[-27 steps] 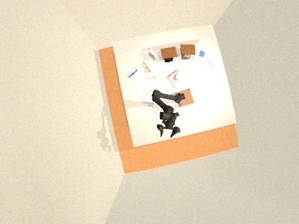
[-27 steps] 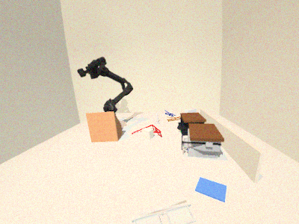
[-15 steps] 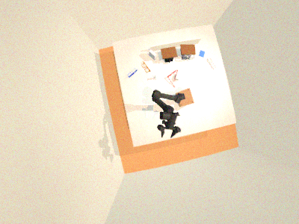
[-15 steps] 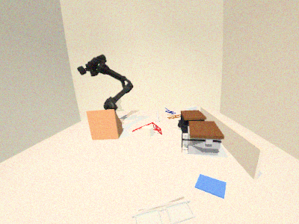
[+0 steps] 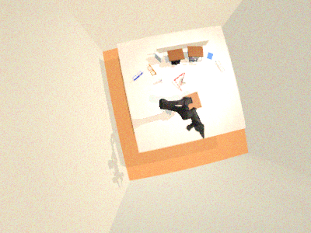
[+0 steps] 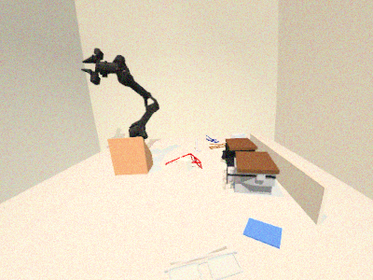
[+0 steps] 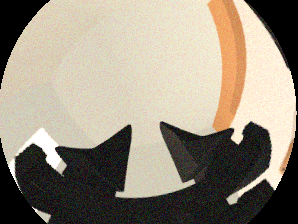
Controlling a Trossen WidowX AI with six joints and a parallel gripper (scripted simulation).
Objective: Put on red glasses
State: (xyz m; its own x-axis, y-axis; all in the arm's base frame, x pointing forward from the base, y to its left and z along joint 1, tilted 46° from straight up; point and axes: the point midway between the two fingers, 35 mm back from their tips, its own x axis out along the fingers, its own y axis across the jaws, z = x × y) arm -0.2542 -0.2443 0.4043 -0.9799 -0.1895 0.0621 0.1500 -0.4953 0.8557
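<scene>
The red glasses [image 5: 179, 77] [image 6: 178, 159] lie on the table with temples spread, in front of two brown-topped forms. Under one brown slab [image 5: 175, 54] [image 6: 241, 144] a black shape [image 5: 176, 62] shows; under the other slab [image 5: 195, 51] [image 6: 256, 161] there are grey and whitish parts [image 6: 252, 183]. These seem to be the display heads; their faces are not clear and no green tag can be made out. My gripper [image 6: 82, 65] [image 7: 145, 125] is partly open with nothing between its fingers. It is high above the table, pointing away from the glasses.
An orange-brown block [image 5: 194, 100] [image 6: 128, 156] stands near the arm. A low panel [image 5: 183, 46] [image 6: 294, 179] runs behind the heads. A blue card [image 5: 210, 56] [image 6: 263, 232], pale glasses [image 6: 198, 256], orange glasses [image 5: 152, 70] and blue glasses [image 5: 138, 75] lie around the table.
</scene>
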